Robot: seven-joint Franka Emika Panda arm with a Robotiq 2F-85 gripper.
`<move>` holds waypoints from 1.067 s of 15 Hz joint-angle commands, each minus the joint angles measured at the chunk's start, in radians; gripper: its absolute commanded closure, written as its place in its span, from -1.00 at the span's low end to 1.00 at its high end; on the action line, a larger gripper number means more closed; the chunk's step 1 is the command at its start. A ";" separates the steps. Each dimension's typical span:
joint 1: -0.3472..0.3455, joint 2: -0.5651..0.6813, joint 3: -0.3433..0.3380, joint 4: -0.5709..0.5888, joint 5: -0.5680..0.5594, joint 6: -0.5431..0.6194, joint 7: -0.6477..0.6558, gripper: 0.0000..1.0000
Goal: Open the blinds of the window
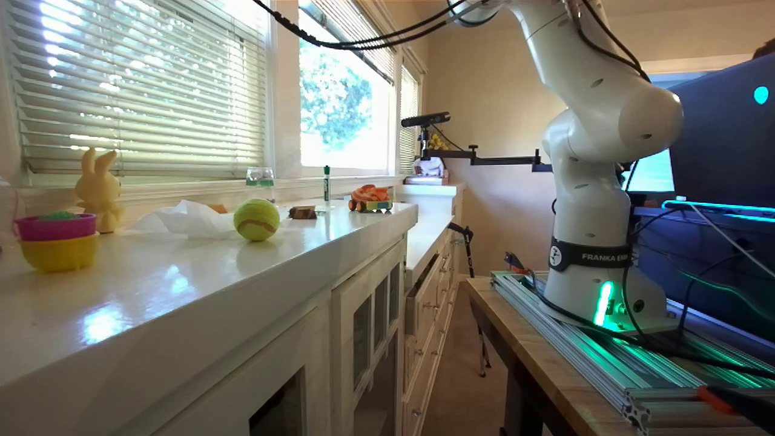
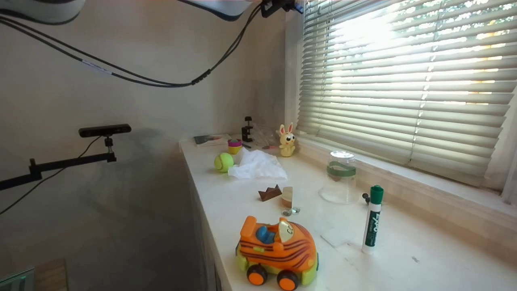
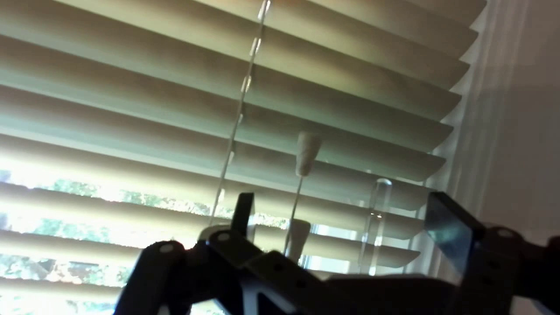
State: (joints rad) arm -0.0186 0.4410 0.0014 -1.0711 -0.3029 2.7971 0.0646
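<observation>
The white blinds (image 1: 151, 115) hang lowered across the window (image 2: 292, 68), slats tilted, with daylight and greenery in the gaps. Close to the slats, my gripper (image 3: 341, 208) is open, its dark fingers wide apart in the wrist view. A clear rod (image 3: 375, 227) stands between the fingers as seen from the wrist, untouched as far as I can tell. Left of it hang a white tassel (image 3: 308, 154) on a thin cord and a lower white tassel (image 3: 299, 238), partly hidden by a finger. In an exterior view only a dark bit of the gripper (image 2: 293, 6) shows at the top edge.
Below the blinds, the white counter (image 2: 408, 250) bears a toy car (image 2: 278, 250), a green marker (image 2: 372, 220), a clear cup (image 2: 340, 178), a tennis ball (image 2: 223, 162) and a bunny figure (image 2: 287, 141). Black cables (image 2: 161, 84) sag from the arm.
</observation>
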 commanded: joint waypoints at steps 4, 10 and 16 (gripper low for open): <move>-0.033 0.095 0.041 0.114 0.024 0.100 -0.097 -1.00; -0.046 0.137 0.092 0.158 0.017 0.144 -0.157 -1.00; -0.058 0.177 0.120 0.225 0.014 0.170 -0.214 -1.00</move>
State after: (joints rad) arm -0.0596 0.5684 0.0870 -0.9280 -0.2999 2.9465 -0.0909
